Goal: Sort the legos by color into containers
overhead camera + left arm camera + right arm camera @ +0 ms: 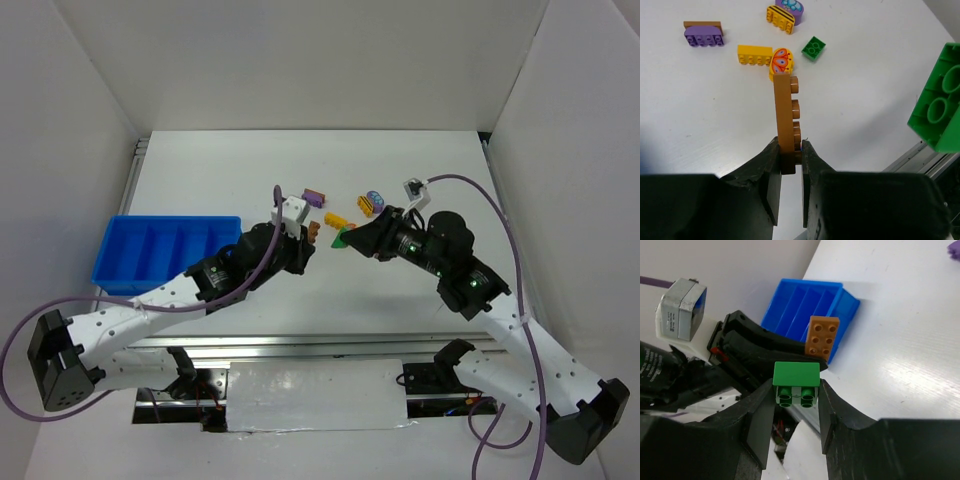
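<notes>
White-and-black arms [130,312], purple cables [460,178], black jaws

Brown lego [784,115], green lego [796,376] gripped; perhaps seven legos [754,54] loose.

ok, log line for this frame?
left pincer: shut on brown plate | right pincer: shut on green brick | blue tray: no bricks visible

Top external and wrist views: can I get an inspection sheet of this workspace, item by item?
Surface: white table, no spills seen.
Job's things: blue tray at left, no brick seen in its visible compartments; purple brick, yellow brick and small green piece among those loose on the table.
Clutter: nothing seen.
Grippers: left gripper shut on brown plate; right gripper shut on green brick.
Cables: purple cable loops off each arm.
Surroundings: white walls; metal rail at near edge.
</notes>
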Available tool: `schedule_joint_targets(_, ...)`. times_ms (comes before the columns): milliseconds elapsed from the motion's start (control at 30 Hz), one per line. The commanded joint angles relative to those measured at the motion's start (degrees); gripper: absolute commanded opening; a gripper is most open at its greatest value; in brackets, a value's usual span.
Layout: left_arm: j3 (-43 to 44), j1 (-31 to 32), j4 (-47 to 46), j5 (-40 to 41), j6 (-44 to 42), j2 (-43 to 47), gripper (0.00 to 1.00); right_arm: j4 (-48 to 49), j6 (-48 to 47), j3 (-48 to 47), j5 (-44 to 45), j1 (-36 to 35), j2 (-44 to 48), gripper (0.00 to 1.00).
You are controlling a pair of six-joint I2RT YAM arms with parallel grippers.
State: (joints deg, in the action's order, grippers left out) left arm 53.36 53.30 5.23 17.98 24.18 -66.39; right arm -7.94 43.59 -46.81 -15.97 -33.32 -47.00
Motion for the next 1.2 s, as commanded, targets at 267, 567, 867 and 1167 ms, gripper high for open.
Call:
schedule_joint_targets(267, 18.0, -4.2, 28.3, 24.8, 14.5, 0.8, 0.0, -0.2, -10.1, -2.2, 7.3, -0.7, 0.8, 0.0)
schedule_joint_targets(567, 25.2, -14.9, 40.6, 29.0, 16.5, 9.3, 0.0, 12.7, -7.6, -10.8, 10.8, -15.1, -28.4, 0.0)
schedule_joint_targets(867, 27.1, -15.9, 41.5, 29.0, 11.4, 12.8, 0.0, 11.5, -7.8, -33.1, 15.5, -22.8, -53.2, 0.0)
schedule_joint_targets(1167, 23.4, -16.4, 40.0, 28.8, 8.7, 15.9, 0.0, 10.0, -8.0, -47.5, 17.5, -24.6, -70.5, 0.0)
